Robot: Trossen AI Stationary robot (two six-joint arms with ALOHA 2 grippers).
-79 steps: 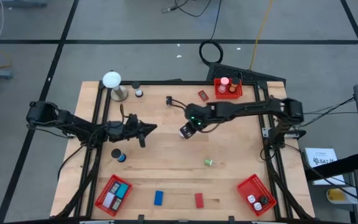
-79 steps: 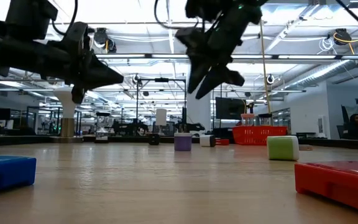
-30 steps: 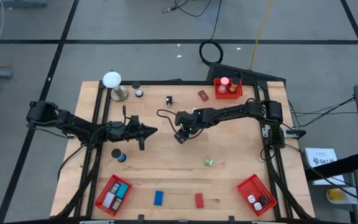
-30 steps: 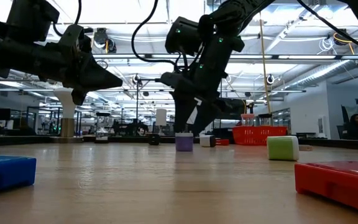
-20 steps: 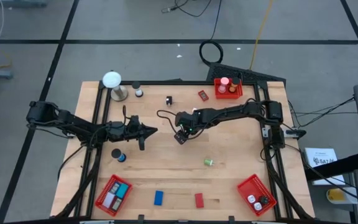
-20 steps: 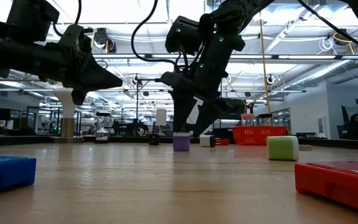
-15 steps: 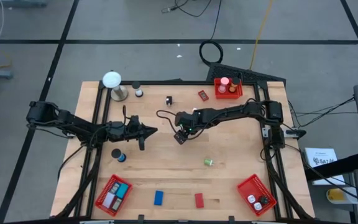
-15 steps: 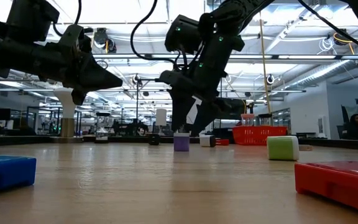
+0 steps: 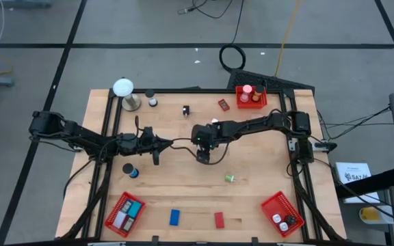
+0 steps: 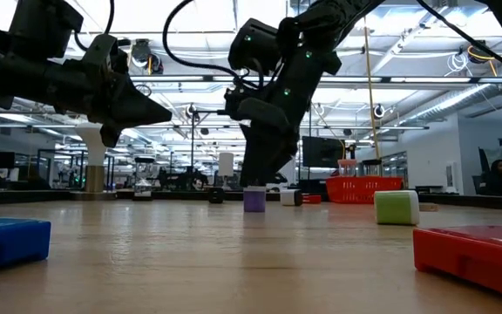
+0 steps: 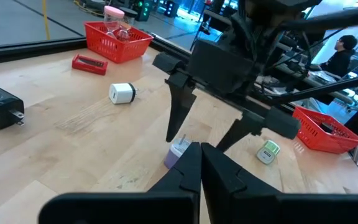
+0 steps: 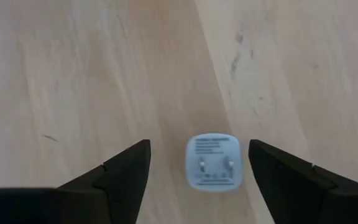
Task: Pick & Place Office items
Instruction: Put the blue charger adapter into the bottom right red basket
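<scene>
2 fingers of the right gripper (image 12: 199, 163) stand wide apart around a pale plug block (image 12: 213, 161), touching nothing

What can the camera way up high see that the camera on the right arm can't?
Only the high view shows the whole table: three red baskets, a white ball on a stand, a blue block, a red block, and the left tool, shut and waiting mid-table.

Only the right wrist view shows the little pale plug block from straight above, with two prongs on top, sitting apart between the open fingers.

Both show the right tool over the wooden tabletop.
</scene>
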